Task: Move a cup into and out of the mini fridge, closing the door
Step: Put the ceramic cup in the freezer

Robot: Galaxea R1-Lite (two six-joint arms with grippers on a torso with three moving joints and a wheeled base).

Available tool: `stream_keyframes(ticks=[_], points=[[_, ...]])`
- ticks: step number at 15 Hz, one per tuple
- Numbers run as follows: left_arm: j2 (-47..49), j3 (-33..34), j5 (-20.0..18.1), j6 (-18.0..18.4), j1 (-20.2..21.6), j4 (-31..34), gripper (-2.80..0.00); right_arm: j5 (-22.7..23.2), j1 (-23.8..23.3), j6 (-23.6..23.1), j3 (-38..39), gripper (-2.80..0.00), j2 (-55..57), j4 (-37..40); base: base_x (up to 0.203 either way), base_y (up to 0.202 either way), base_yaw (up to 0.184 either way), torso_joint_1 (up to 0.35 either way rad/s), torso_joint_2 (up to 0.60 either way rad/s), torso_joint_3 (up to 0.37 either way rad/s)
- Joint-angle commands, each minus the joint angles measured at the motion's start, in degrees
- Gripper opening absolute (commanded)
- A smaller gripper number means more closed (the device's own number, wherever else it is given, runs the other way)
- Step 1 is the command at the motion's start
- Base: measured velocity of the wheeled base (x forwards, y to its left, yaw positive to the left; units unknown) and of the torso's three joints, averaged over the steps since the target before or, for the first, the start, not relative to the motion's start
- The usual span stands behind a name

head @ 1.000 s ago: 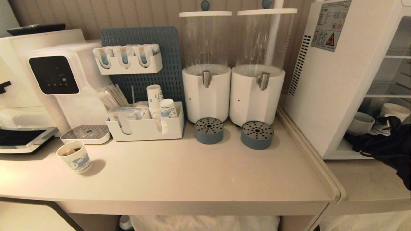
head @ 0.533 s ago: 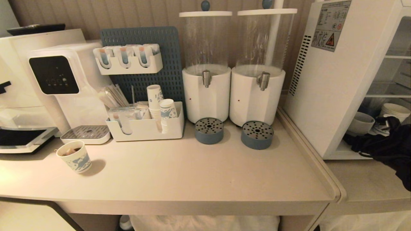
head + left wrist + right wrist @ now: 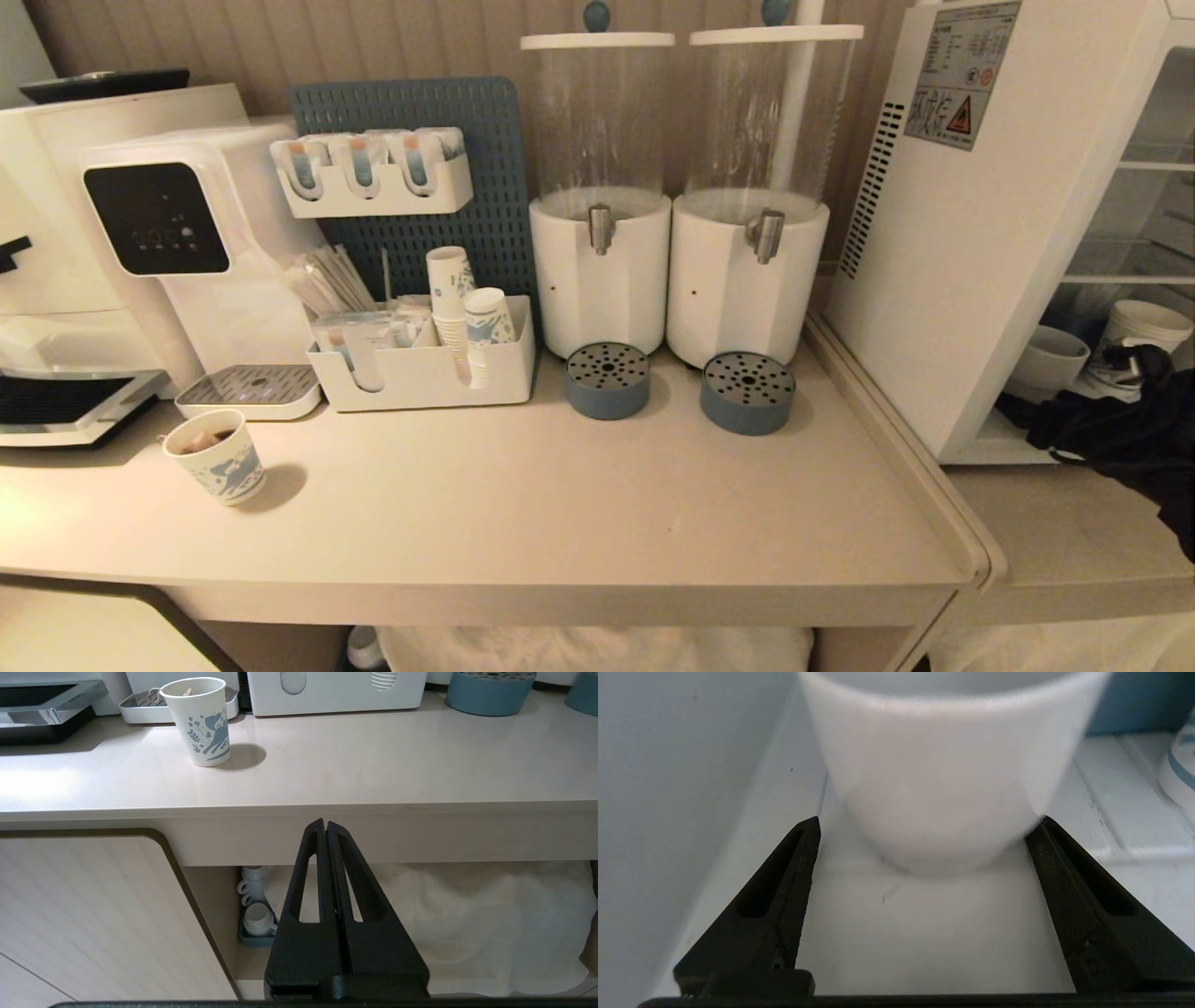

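Note:
The white cup (image 3: 943,765) stands on the floor of the mini fridge (image 3: 980,233), close to its left inner wall. In the head view the cup (image 3: 1047,359) shows just inside the fridge's open front. My right gripper (image 3: 928,820) is open wide, its fingertips (image 3: 810,828) either side of the cup's base and not clamping it. My black right arm (image 3: 1111,420) reaches into the fridge from the right. My left gripper (image 3: 325,826) is shut and empty, parked below the counter's front edge. The door is out of view.
A blue-patterned white paper cup sits deeper in the fridge, right of the cup. On the counter (image 3: 560,523) are a patterned paper cup (image 3: 217,457), two drink dispensers (image 3: 747,280) with blue drip trays (image 3: 747,392), and an organiser (image 3: 420,369). Stacked cups (image 3: 254,905) sit under the counter.
My right gripper has opened wider and its arm has drawn back a little out of the fridge. The cup stays where it stood. The left arm has not moved.

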Motion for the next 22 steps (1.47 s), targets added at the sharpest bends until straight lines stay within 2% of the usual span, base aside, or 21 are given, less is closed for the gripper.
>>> stream_keyframes(ticks=[1, 12, 15, 16, 22], points=[[0.07, 0.00, 0.00, 0.02, 0.01, 0.02, -2.80, 0.49, -0.03, 0.01, 0.91, 0.00, -1.42, -0.24, 0.000, 0.000, 0.000, 0.000, 0.00, 0.000], [0.07, 0.00, 0.00, 0.02, 0.01, 0.02, -2.80, 3.86, -3.57, -0.06, 8.52, 0.00, -7.40, -2.15, 0.000, 0.000, 0.000, 0.000, 0.00, 0.000], [0.07, 0.00, 0.00, 0.02, 0.01, 0.02, -2.80, 6.71, -5.18, 0.00, 11.29, 0.00, -10.51, -2.11, 0.000, 0.000, 0.000, 0.000, 0.00, 0.000], [0.07, 0.00, -0.02, 0.02, 0.01, 0.02, -2.80, 8.19, -5.80, -0.01, 12.47, -2.80, -11.78, -1.97, 0.000, 0.000, 0.000, 0.000, 0.00, 0.000], [0.07, 0.00, 0.00, 0.02, 0.01, 0.02, -2.80, 14.85, -9.74, 0.11, 18.88, -2.80, -18.81, -1.63, 0.000, 0.000, 0.000, 0.000, 0.00, 0.000]])
